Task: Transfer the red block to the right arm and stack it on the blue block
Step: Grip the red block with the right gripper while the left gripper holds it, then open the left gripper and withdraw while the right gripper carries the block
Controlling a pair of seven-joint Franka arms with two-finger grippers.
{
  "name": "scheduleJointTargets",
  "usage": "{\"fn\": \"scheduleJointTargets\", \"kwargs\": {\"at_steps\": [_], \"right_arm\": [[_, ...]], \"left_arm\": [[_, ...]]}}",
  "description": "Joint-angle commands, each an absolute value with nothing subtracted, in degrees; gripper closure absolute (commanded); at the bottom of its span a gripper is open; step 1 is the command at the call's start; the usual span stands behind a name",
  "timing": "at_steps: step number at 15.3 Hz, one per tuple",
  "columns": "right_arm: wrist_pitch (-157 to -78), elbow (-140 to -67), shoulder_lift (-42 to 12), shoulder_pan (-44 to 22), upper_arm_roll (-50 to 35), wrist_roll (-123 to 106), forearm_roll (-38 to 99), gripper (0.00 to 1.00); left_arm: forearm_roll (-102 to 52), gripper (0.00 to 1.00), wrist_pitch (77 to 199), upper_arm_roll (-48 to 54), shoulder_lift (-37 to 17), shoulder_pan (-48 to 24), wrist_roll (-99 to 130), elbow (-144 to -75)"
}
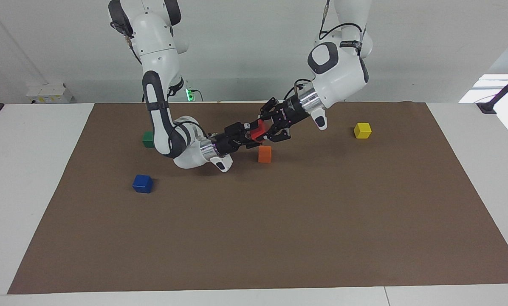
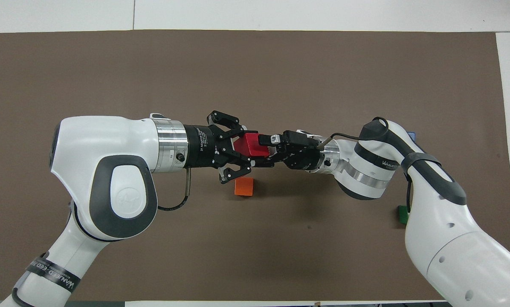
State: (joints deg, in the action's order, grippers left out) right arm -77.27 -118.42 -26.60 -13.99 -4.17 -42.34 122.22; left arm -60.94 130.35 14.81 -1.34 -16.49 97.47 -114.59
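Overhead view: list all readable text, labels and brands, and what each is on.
"WANJEED": right arm, on the black band round its forearm.
"WANJEED FE", cut off after that: left arm, on the black band near the bottom edge of the view.
"Adaptive Gripper": left end effector, on its black body; the rest of that print is too small to read.
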Motion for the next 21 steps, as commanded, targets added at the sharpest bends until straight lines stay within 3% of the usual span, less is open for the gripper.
{"fn": "scheduleJointTargets", "kwargs": {"at_steps": [1, 8, 9, 10, 15, 18, 21], "right_arm": [[-79.7, -119.4, -25.1, -13.9, -4.4, -40.9, 123.0, 1.0], [-82.1, -119.4, -25.0, -14.0, -4.4, -40.3, 122.7, 1.0], [-82.1, -119.4, -25.0, -14.1, -4.4, -40.3, 122.7, 1.0], [-82.1, -119.4, -25.0, -14.1, -4.4, -40.3, 122.7, 1.0], [-82.3, -119.4, -25.0, -14.1, -4.5, -40.3, 122.7, 1.0], [-83.6, -119.4, -24.1, -14.1, -4.5, -39.0, 122.7, 1.0], [-86.7, -119.4, -21.0, -13.5, -4.3, -31.4, 121.2, 1.0]], "left_arm": [[-62.3, 1.0, 131.0, 14.0, 0.4, -17.7, 97.9, -116.2], [-62.2, 1.0, 131.5, 13.9, 1.3, -18.2, 97.1, -117.3], [-62.2, 0.6, 131.6, 13.8, 1.6, -18.2, 97.8, -117.2], [-62.1, 0.01, 131.6, 13.8, 2.1, -18.3, 97.9, -116.7], [-61.8, 0.0, 131.0, 13.5, 6.1, -17.0, 97.4, -118.4], [-61.5, 0.0, 125.1, 13.5, 12.1, -9.9, 89.3, -124.3], [-61.2, 0.0, 113.1, 13.4, 14.4, 0.7, 78.5, -126.6]]}}
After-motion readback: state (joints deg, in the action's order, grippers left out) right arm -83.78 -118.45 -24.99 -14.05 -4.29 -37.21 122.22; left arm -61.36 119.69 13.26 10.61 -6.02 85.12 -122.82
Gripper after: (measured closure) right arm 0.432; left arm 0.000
